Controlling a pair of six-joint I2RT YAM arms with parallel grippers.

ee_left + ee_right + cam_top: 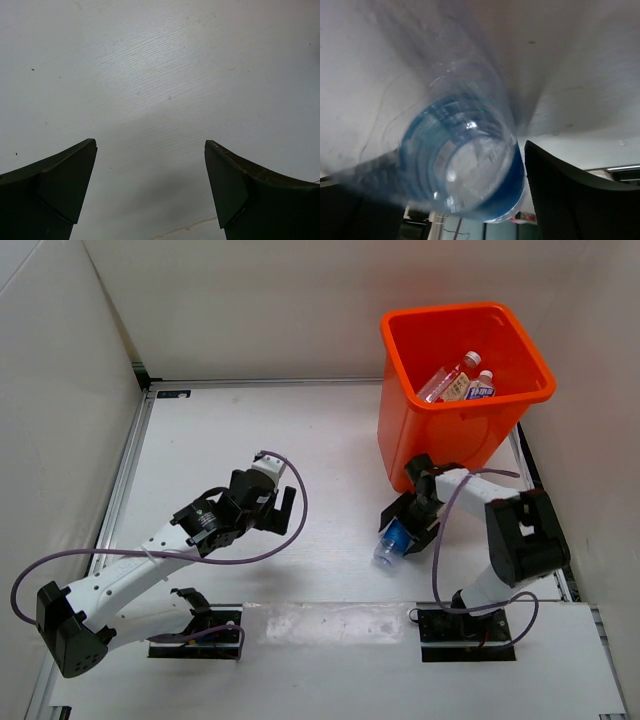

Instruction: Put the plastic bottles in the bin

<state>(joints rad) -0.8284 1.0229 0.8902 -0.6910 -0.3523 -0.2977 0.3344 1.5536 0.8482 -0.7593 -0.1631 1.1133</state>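
The orange bin (440, 435) stands at the back right of the table. Two clear plastic bottles lie inside it, one with a white cap (447, 377) and one with a blue label (481, 388). My right gripper (405, 530) is just in front of the bin, closing on a blue-labelled bottle (393, 542) whose clear base fills the right wrist view (465, 170). One dark finger (570, 195) is at its right side. My left gripper (272, 507) is open and empty over bare table at centre left, its fingers (60, 190) wide apart.
White walls enclose the table on the left, back and right. A metal rail (125, 470) runs along the left edge. Purple cables (300, 505) loop from both arms. The arm bases sit on a white strip (330, 625) at the near edge.
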